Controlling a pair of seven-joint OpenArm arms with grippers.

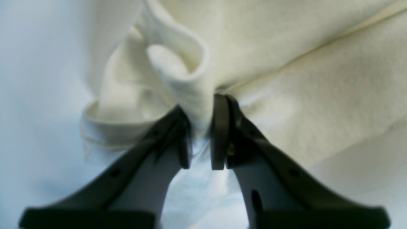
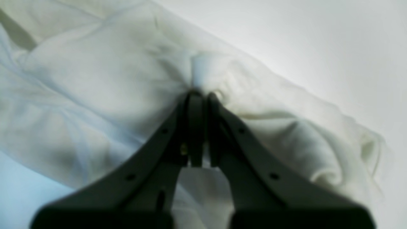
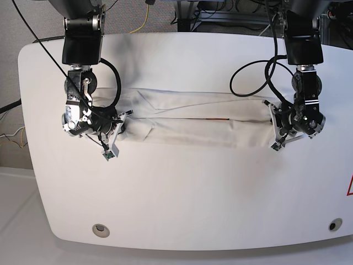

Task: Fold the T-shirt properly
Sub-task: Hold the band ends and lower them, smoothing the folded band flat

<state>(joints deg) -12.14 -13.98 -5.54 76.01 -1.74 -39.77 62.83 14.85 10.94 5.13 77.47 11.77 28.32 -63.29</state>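
Both the left gripper [image 1: 201, 127] and right gripper [image 2: 201, 101] pinch the blurred T-shirt [image 3: 193, 124], print hidden.

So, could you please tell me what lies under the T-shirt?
The white tabletop lies under the T-shirt. Whatever sits between its folded layers is mostly covered.

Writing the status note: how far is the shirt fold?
Done: the T-shirt is already folded lengthwise into a long band across the table. In hand: the left gripper and the right gripper each pinch bunched cloth at opposite ends, holding the band stretched. Left: folding the band crosswise into a compact rectangle; no crosswise fold shows yet.
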